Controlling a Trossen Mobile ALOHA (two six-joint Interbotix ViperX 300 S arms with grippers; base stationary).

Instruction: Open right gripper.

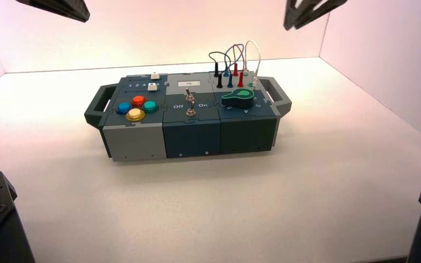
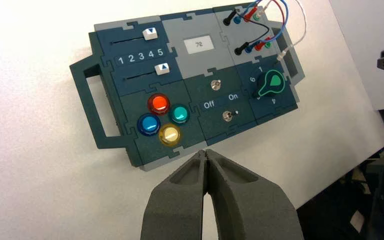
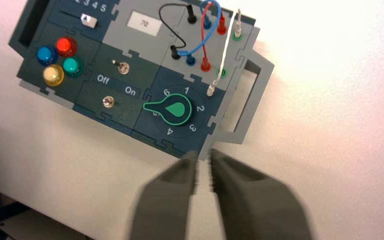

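Note:
My right gripper (image 3: 203,156) hangs in the air above the table, off the box's (image 3: 130,112) front edge near the green knob (image 3: 174,109) and the right handle (image 3: 252,95). Its two dark tapered fingers stand a narrow gap apart and hold nothing. In the high view it shows at the top right (image 1: 307,13), well above the box (image 1: 189,137). My left gripper (image 2: 207,152) hangs above the table off the box's front, near the yellow button (image 2: 169,134). Its fingers are pressed together and empty. It shows at the top left of the high view (image 1: 60,6).
The box bears round blue (image 1: 123,107), red, teal and yellow buttons, two white sliders (image 2: 150,33), two toggle switches (image 1: 189,101) by Off and On, a small display reading 72 (image 2: 198,44), and plugged wires (image 1: 233,60). White walls enclose the table.

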